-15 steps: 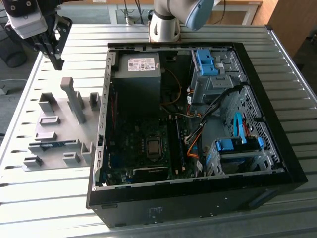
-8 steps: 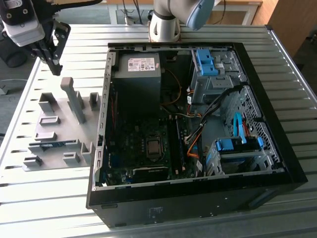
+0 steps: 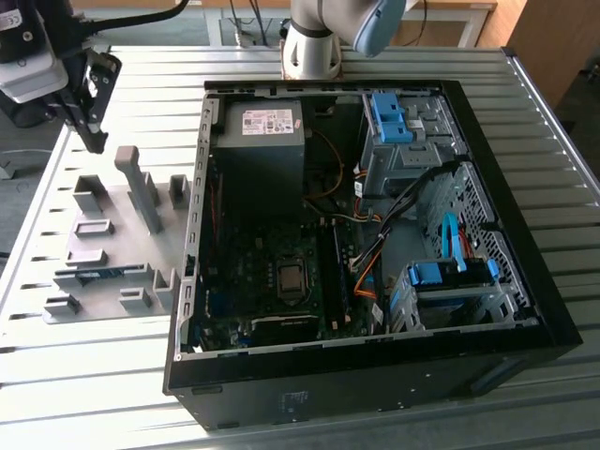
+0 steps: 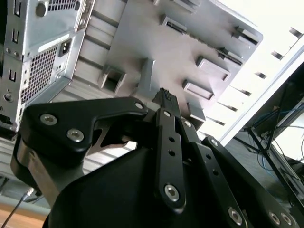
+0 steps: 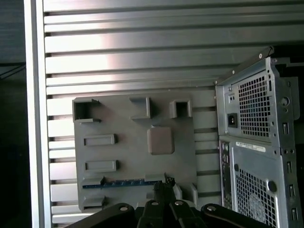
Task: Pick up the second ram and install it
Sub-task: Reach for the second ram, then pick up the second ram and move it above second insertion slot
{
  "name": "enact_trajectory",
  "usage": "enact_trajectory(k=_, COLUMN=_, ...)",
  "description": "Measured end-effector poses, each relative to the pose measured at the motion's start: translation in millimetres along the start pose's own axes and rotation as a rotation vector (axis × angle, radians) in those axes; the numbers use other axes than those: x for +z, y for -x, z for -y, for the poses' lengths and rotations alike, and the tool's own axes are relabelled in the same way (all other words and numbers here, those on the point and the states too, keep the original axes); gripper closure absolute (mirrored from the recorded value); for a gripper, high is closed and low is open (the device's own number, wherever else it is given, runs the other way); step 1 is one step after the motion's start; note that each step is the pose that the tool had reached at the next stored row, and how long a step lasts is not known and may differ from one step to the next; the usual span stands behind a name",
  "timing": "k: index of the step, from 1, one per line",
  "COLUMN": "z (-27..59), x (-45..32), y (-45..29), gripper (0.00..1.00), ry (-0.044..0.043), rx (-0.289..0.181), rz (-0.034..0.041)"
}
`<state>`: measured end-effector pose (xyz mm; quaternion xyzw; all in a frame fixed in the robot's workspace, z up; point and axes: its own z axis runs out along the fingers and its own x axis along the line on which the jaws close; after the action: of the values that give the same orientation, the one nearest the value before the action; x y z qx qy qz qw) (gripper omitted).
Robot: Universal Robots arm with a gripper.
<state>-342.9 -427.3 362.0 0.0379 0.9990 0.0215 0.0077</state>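
A slatted metal table [image 3: 84,375] carries a grey moulded holder [image 3: 112,234] toward the exterior view's left edge and an open computer case [image 3: 375,234] just beside it, filling the middle and right. Above the holder's far corner hangs the black gripper [image 3: 94,136], well clear of the surface. In both wrist views its fingers [image 4: 164,97] are drawn together to a single point, with nothing held between them. The second ram [image 3: 94,274], a thin blue stick, lies in a slot near the holder's front edge. In the first wrist view it [image 5: 123,182] sits just beside the gripper's tip [image 5: 166,183]. Inside the case, the motherboard [image 3: 281,281] lies flat and exposed. The pick-up looks not yet begun: the stick is untouched in its holder, so grasping, carrying and seating it all seem left to do.
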Motion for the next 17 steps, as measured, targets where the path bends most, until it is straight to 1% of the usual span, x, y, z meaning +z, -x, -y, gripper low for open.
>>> enact_trajectory(k=3, z=2.4, x=0.3, y=-13.5, gripper=0.90, ry=0.0001, rx=0.000, rz=0.0000)
enact_trajectory(k=5, z=3.5, x=0.3, y=-20.0, gripper=0.90, ry=-0.0001, rx=0.000, rz=-0.0001)
enact_trajectory(k=6, z=3.8, x=0.4, y=-21.9, gripper=0.90, ry=0.0001, rx=0.000, rz=0.0000)
enact_trajectory(k=17, z=4.1, x=0.5, y=-25.4, gripper=0.90, ry=0.0001, rx=0.000, rz=0.0000)
